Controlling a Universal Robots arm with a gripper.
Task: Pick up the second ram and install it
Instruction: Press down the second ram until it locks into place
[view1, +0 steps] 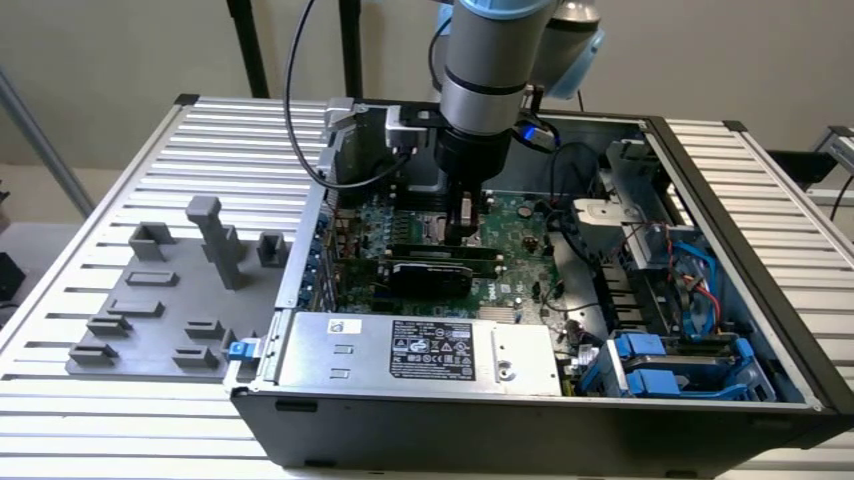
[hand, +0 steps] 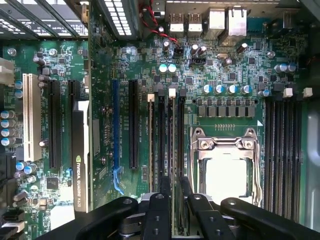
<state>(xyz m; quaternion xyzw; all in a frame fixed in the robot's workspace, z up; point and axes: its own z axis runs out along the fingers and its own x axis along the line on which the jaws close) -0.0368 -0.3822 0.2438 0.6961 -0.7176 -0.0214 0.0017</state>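
So the tool (hand: 172, 200) is down inside the PC case (view1: 747, 300), fingers partway closed, on either side of the second ram (hand: 172, 150) edge-on. The stick stands straight below the tool, long axis lined up along the motherboard (hand: 225, 65) slots, beside the CPU socket (hand: 225, 165).

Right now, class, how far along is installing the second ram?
Done: the second ram is off the grey holders and stands edge-on along a motherboard slot. In hand: the claw is right over it. Left: seating, which cannot be confirmed.
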